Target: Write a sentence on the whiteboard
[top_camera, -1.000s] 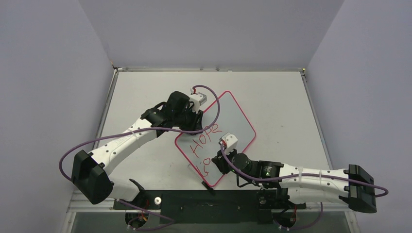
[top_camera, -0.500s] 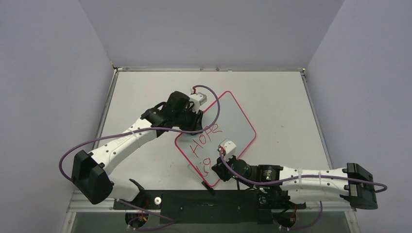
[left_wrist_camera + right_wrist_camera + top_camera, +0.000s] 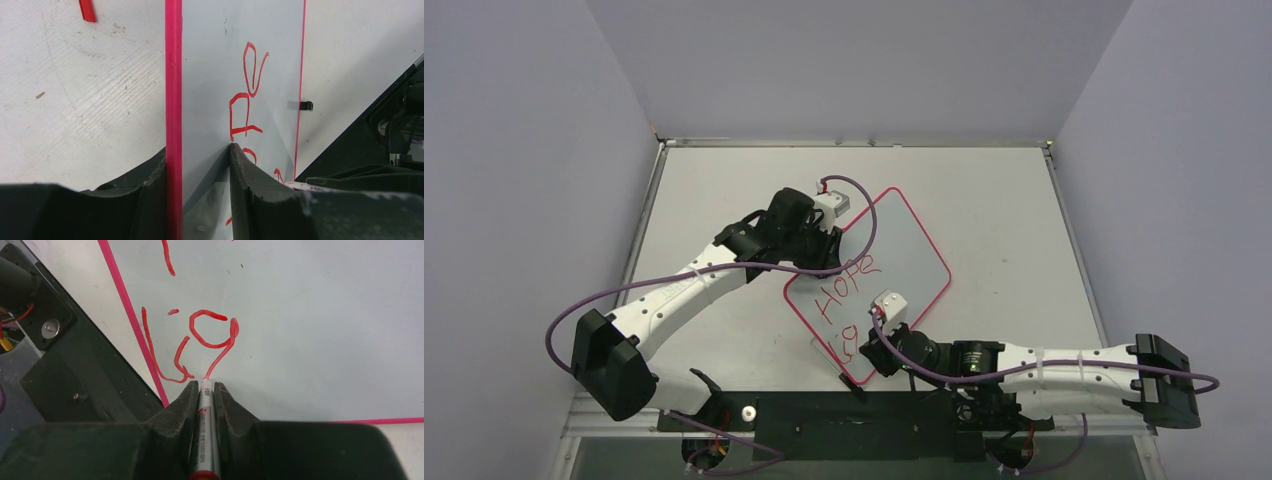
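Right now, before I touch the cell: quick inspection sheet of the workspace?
Surface: grey-white table, scuffed and specked.
Job's things: whiteboard is held up skewed over it; sentence reads HOPE, second line begun; marker tip at the last stroke.
Clutter: small red scrap beside the board; small black piece at its near rim.
Grippers: left gripper straddles the board's rim, seemingly clamped; right gripper shut on the marker.
Cables: purple cables loop off both arms; the left one arcs over a board corner.
Surroundings: plain walls on three sides.
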### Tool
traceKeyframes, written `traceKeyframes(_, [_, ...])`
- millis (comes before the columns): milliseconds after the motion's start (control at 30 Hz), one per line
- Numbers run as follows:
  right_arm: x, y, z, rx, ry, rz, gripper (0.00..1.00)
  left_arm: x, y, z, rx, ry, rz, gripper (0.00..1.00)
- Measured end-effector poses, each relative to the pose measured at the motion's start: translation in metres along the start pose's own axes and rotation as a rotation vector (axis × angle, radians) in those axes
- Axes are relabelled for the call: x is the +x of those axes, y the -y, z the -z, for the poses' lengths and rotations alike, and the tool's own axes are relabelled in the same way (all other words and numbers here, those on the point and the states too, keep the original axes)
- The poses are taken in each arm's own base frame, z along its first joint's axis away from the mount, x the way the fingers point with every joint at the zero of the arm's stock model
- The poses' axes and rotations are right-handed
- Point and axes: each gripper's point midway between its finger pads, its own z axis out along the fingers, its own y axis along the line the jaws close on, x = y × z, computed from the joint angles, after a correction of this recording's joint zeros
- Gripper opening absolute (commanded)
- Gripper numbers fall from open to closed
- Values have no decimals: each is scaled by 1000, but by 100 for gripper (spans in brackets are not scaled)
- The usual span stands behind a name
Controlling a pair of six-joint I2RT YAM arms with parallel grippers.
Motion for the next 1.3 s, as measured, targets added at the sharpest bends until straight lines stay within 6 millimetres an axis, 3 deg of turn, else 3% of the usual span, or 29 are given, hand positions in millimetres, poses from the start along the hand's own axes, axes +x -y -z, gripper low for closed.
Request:
traceKeyframes(433, [-21, -4, -1, 17, 33, 35, 0, 0, 0, 0, -4, 0, 7, 0])
traceKeyframes(600, [-26, 0, 8, 26, 49, 30, 0, 0, 0, 0, -4, 0, 7, 0])
traceKeyframes(800, [-48, 2, 18, 34, 114, 5, 0, 0, 0, 0, -4, 0, 7, 0])
traceKeyframes(1300, [-66, 38, 14, 157, 158, 2, 0, 0, 0, 0, -4, 0, 7, 0])
